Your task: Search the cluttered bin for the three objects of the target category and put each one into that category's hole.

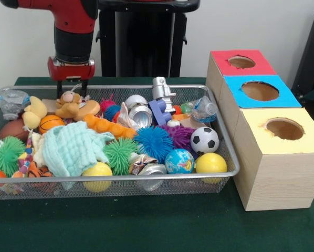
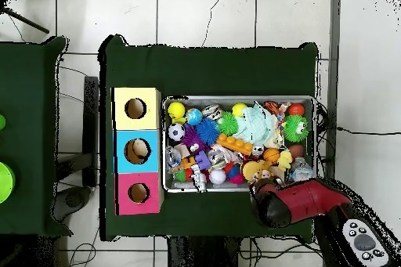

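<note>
The gripper point(image 1: 69, 86) hangs over the far left of the bin point(image 1: 228, 152), right above a small plush toy point(image 1: 69, 104).

The jaws are fully open around the top of the plush toy, and they are not pinching it. The task does not say which kind of thing to find, so the three things cannot be picked out. They should be somewhere in the full bin. The job looks like it is just starting, with no toy on its way to a hole. The red box point(image 1: 236, 65), blue box point(image 1: 258, 92) and yellow box point(image 1: 283, 152) stand in a row on the worktop point(image 1: 146, 226), to the right of the bin. A yellow duck point(image 1: 35, 112), an orange ball point(image 1: 51, 123) and a green cloth point(image 1: 73, 149) crowd close around the plush toy.
</note>
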### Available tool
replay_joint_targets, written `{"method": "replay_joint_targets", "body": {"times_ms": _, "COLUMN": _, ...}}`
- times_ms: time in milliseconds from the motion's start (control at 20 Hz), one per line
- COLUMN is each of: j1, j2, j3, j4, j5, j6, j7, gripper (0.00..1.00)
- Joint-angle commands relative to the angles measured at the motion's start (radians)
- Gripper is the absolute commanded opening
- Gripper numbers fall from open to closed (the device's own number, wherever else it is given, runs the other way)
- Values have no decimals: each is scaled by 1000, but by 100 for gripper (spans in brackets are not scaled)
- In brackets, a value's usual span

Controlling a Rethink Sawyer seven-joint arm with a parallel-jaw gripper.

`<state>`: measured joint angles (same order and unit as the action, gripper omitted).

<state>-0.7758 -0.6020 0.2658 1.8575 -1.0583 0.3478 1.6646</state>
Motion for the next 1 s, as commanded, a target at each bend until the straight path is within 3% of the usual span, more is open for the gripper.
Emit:
{"method": "replay_joint_targets", "body": {"times_ms": 50, "j1": 33, "j2": 384, "j3": -6, "j4": -56, "j5": -30, "j6": -163, "j7": 139, "gripper": 100}}
{"method": "replay_joint_targets", "body": {"times_ms": 500, "j1": 145, "j2": 441, "j3": -101, "j4": -67, "j5": 52, "j6": -340, "j7": 223, "gripper": 100}}
{"method": "replay_joint_targets", "body": {"times_ms": 850, "j1": 238, "j2": 457, "j3": -202, "j4": -72, "j5": 130, "j6": -449, "j7": 230, "gripper": 100}}
{"method": "replay_joint_targets", "body": {"times_ms": 1000, "j1": 240, "j2": 466, "j3": -216, "j4": -69, "j5": 156, "j6": -477, "j7": 210, "gripper": 100}}
